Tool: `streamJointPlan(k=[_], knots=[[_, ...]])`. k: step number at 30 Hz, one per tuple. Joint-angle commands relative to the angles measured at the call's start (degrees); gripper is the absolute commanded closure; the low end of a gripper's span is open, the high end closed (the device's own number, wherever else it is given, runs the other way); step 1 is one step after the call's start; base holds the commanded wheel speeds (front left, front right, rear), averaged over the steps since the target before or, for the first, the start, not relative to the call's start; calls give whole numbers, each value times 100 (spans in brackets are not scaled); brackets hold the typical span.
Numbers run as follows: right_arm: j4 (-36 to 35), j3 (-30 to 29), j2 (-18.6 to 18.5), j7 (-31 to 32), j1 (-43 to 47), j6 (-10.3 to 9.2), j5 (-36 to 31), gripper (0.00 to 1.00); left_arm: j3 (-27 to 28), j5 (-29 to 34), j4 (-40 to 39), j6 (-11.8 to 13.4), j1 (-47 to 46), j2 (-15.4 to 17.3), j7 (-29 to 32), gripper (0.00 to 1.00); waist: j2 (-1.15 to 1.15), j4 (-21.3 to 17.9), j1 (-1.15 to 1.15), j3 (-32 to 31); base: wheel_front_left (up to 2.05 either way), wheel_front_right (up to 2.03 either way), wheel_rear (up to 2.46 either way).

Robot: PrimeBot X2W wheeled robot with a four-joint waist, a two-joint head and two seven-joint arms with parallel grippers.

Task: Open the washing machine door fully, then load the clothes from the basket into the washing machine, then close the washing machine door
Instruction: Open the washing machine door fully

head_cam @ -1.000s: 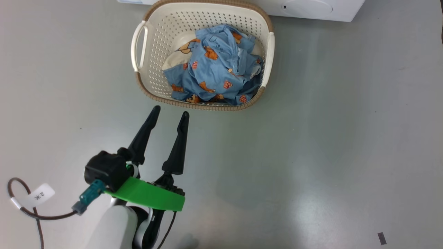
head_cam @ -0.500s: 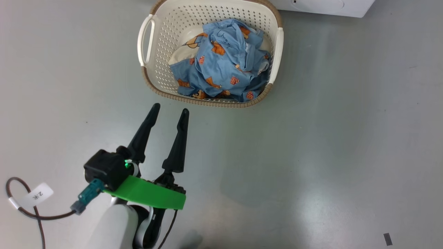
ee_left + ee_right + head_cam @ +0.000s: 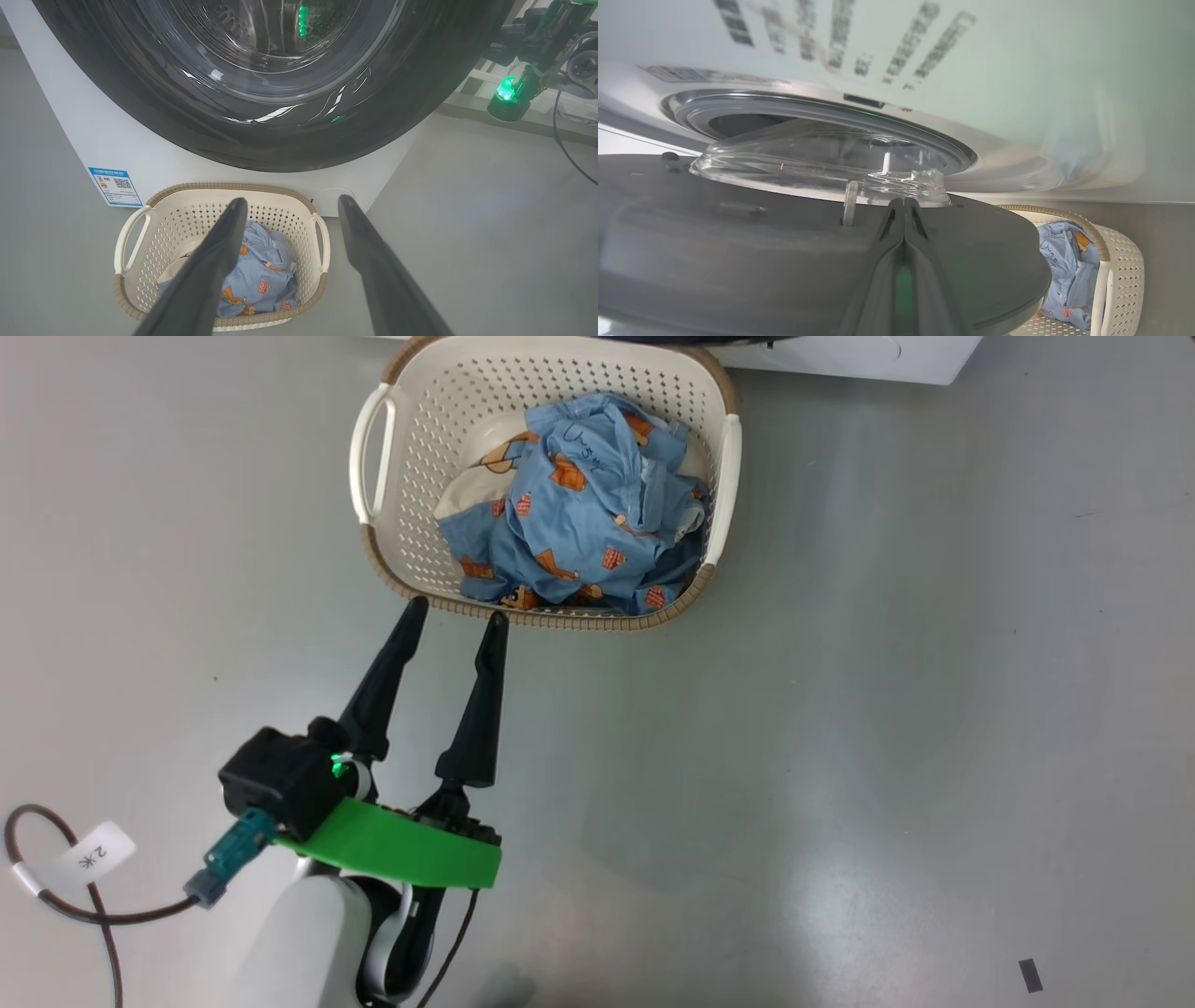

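The cream basket (image 3: 439, 429) stands on the grey floor against the white washing machine (image 3: 840, 359), and the light blue clothes (image 3: 579, 523) with orange prints lie in it over a cream piece. My left gripper (image 3: 457, 613) is open and empty, its tips just short of the basket's near rim. In the left wrist view the washing machine door (image 3: 187, 121), black-rimmed with a glass centre, looms above the basket (image 3: 224, 186) and clothes (image 3: 266, 275). My right gripper (image 3: 903, 201) is shut, lying on the door's (image 3: 738, 242) dark inner face beside the glass bowl; the door stands ajar from the machine (image 3: 1017, 116).
Low on the machine's front are a blue label (image 3: 114, 186) and a small round flap (image 3: 328, 193). A cable with a white tag (image 3: 89, 859) loops at the lower left. The right arm's wrist with a green light (image 3: 507, 88) hangs right of the door. Open grey floor (image 3: 887, 709) stretches right.
The whole head picture has shifted, so the camera moved. My left gripper's tips stand slightly nearer the basket's rim, and a dark sliver of the door now shows at the top edge.
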Motion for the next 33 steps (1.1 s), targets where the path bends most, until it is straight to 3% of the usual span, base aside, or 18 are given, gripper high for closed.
streamJointPlan(k=[1,9,26,33], knots=[[-236,57,220,158,196,18,86,100,196,38,-158,11,-14,122,-36,0,0,-19,1,-26,0,0,0],[-845,25,343,803,841,18,220,100,258,104,-195,-6,45,122,-36,0,0,-55,1,-166,0,0,0],[-2134,120,1068,2643,2217,18,419,100,386,204,-252,-29,201,122,-36,0,0,-100,1,-537,0,0,0],[-2856,294,1172,2945,2846,18,537,100,420,199,-296,-29,252,122,-36,0,0,-37,1,-620,0,0,0]])
